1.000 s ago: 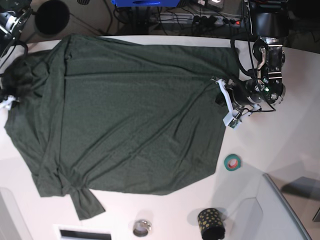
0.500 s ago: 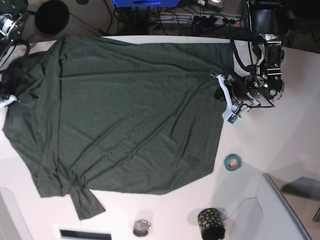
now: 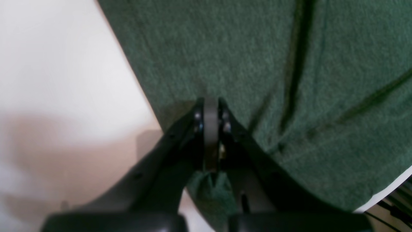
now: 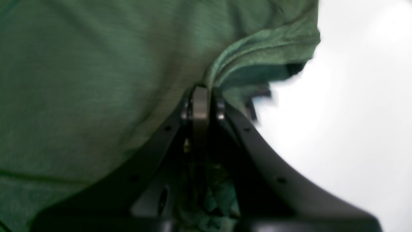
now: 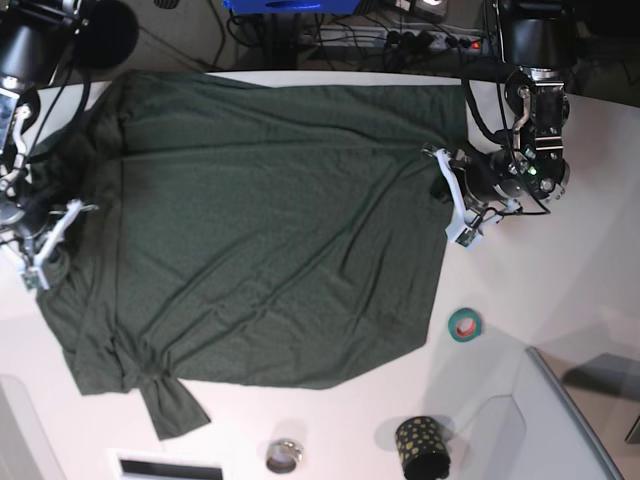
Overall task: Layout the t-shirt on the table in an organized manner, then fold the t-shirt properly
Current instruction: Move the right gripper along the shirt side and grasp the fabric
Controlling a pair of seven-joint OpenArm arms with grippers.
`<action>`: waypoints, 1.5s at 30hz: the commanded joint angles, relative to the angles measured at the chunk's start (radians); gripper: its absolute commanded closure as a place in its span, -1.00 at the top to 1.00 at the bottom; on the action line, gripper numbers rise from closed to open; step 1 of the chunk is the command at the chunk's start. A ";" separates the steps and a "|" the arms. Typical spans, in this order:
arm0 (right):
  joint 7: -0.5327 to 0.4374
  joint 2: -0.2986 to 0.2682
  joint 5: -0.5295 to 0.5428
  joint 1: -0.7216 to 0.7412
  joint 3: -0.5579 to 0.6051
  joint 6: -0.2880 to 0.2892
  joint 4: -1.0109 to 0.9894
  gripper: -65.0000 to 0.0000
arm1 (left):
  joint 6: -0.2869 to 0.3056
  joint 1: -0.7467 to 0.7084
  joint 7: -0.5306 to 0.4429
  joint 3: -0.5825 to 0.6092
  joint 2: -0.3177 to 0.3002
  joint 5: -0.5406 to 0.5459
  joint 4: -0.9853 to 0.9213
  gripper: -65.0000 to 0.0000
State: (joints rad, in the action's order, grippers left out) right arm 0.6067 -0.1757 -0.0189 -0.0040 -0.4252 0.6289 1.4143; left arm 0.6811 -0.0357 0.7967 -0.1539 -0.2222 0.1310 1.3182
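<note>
Both grippers, left gripper (image 5: 452, 205) and right gripper (image 5: 45, 240), clamp t-shirt (image 5: 270, 220) edges; fabric's limp, so you pull hems taut.

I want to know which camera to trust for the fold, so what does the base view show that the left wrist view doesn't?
Only the base view shows the whole t-shirt spread on the table, both arms, the right gripper at the far side of the shirt, a teal tape roll, a dotted black cup and a small metal ring.

Only the left wrist view shows the left gripper shut on the shirt's edge, green fabric bunched between its fingers.

Both show the green shirt, the white table and the left gripper at the shirt's edge.
</note>
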 commanded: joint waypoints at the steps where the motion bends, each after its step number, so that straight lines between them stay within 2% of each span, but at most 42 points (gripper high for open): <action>1: 0.011 -0.009 -0.020 0.017 0.019 -0.014 0.032 -0.99 | 0.001 0.010 -0.015 -0.003 -0.009 0.009 0.014 -1.00; 6: 0.035 0.069 -0.063 0.002 0.114 -0.020 0.039 -0.95 | 0.001 0.009 -0.015 -0.003 -0.009 0.009 0.014 -1.00; 7: 0.035 0.081 -0.063 -0.001 0.124 -0.020 0.032 -0.86 | 0.001 0.009 -0.015 -0.003 -0.009 0.009 0.014 -1.00; 9: 0.058 0.097 -0.065 -0.001 0.125 -0.020 0.026 -0.51 | 0.001 0.009 -0.015 -0.003 -0.009 0.009 0.014 -1.00; 11: 0.121 0.098 -0.065 -0.001 0.125 -0.019 0.036 -0.16 | 0.001 0.009 -0.015 -0.003 -0.009 0.009 0.014 -1.00; 13: 0.147 0.091 -0.065 -0.006 0.102 -0.017 0.090 -0.03 | 0.001 0.009 -0.015 -0.003 -0.010 0.009 0.014 -1.00; 16: 0.152 0.094 -0.065 -0.021 -0.042 -0.022 0.214 -0.19 | 0.001 0.007 -0.015 -0.003 -0.019 0.009 0.014 -1.00; 19: 0.181 0.084 -0.065 0.008 -0.159 -0.022 0.230 -0.58 | 0.001 0.007 -0.016 -0.003 -0.021 0.014 0.013 -1.00; 22: 0.236 0.023 -0.065 0.037 -0.156 -0.022 0.110 -0.99 | 0.004 0.007 -0.016 -0.003 -0.021 0.011 0.013 -1.00; 28: 0.239 -0.075 -0.065 0.141 -0.090 -0.014 -0.189 -0.97 | 0.004 0.012 -0.016 -0.003 -0.021 0.014 0.013 -1.00; 34: 0.213 -0.160 -0.065 0.264 0.087 -0.014 -0.418 -0.97 | 0.004 0.007 -0.018 -0.003 -0.021 0.011 0.013 -1.00; 38: 0.181 -0.175 -0.063 0.325 0.162 -0.013 -0.541 -0.97 | 0.005 0.007 -0.018 -0.003 -0.023 0.011 0.013 -1.00; 45: 0.190 -0.170 -0.063 0.327 0.228 0.003 -0.551 -0.97 | 0.005 0.007 -0.018 -0.003 -0.023 0.011 0.008 -1.00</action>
State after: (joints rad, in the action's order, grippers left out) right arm 0.7971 -0.3283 -0.0860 0.2989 -0.1940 0.6312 0.8494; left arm 0.6819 -0.0387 0.7956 -0.1535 -0.2356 0.1345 1.3159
